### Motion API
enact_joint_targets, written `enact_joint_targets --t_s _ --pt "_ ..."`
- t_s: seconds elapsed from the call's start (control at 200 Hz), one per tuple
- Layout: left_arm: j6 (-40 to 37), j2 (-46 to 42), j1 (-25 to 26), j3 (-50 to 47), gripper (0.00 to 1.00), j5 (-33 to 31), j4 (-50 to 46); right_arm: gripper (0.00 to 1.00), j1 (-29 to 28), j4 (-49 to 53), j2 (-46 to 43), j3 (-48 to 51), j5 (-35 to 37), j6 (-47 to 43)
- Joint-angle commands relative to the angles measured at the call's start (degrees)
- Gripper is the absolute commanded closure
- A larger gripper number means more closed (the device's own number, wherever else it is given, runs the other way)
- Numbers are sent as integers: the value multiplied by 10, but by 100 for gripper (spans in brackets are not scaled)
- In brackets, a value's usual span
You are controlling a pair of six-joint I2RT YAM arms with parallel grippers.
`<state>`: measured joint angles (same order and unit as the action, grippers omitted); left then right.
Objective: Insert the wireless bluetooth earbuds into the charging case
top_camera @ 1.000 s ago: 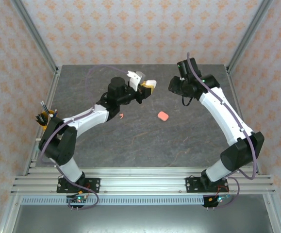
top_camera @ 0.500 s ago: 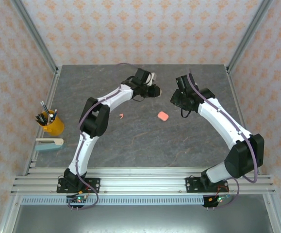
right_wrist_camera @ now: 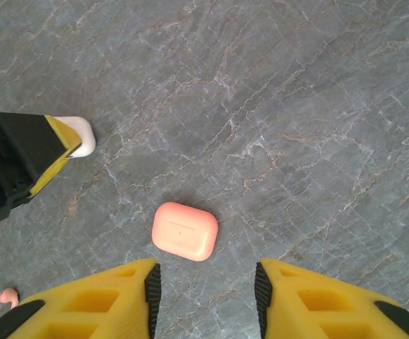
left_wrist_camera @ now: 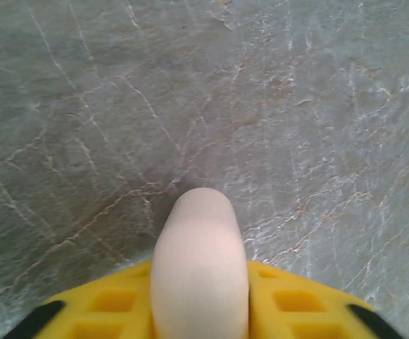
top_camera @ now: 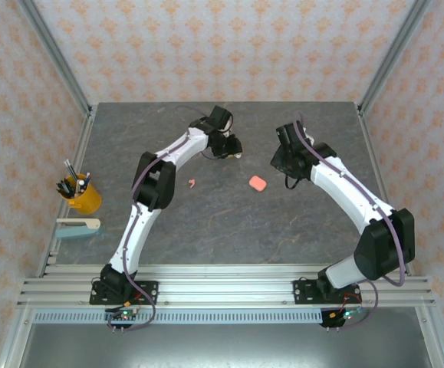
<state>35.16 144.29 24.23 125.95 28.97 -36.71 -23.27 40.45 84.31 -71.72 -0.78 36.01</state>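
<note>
Grey stone tabletop (top_camera: 229, 222); pink earbud (top_camera: 192, 182) lies loose.
Probably light and slick: pinch its stem. Right gripper (right_wrist_camera: 205, 277) gapes; left gripper (left_wrist_camera: 198, 300) flanks white case (left_wrist_camera: 198, 240), grip unclear.

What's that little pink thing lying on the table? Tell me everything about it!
The pink case is a small, smooth, salmon-coloured pebble with rounded corners, plastic by its look. It is shut, with a faint short line on top. It lies flat on the grey stone-look table, and nothing else touches it.
</note>
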Motion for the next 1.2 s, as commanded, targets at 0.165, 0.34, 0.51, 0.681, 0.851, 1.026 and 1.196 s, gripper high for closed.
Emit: enact_joint_targets --t_s 0.165,0.34,0.51,0.681,0.851,1.026,1.196 --pt "-14 -30 -12 14 30 -34 -59 52 -1 -2 11 14 24 19" --pt "-35 -76 -27 -8 12 -58 -66 45 -1 5 8 18 28 24" --pt "-69 -155 -42 -55 0 -77 -55 35 -1 8 3 30 34 31" --pt "-105 -235 -45 -81 0 -117 -63 29 -2 5 12 37 33 48" --pt "-132 -308 -49 -115 0 -185 -70 22 -6 5 34 37 37 68" --pt "-142 -387 -54 -170 0 -285 -57 19 -16 7 70 23 38 89" --pt "-125 -440 -53 -216 0 -429 -49 19 -28 22 119 -8 42 128"
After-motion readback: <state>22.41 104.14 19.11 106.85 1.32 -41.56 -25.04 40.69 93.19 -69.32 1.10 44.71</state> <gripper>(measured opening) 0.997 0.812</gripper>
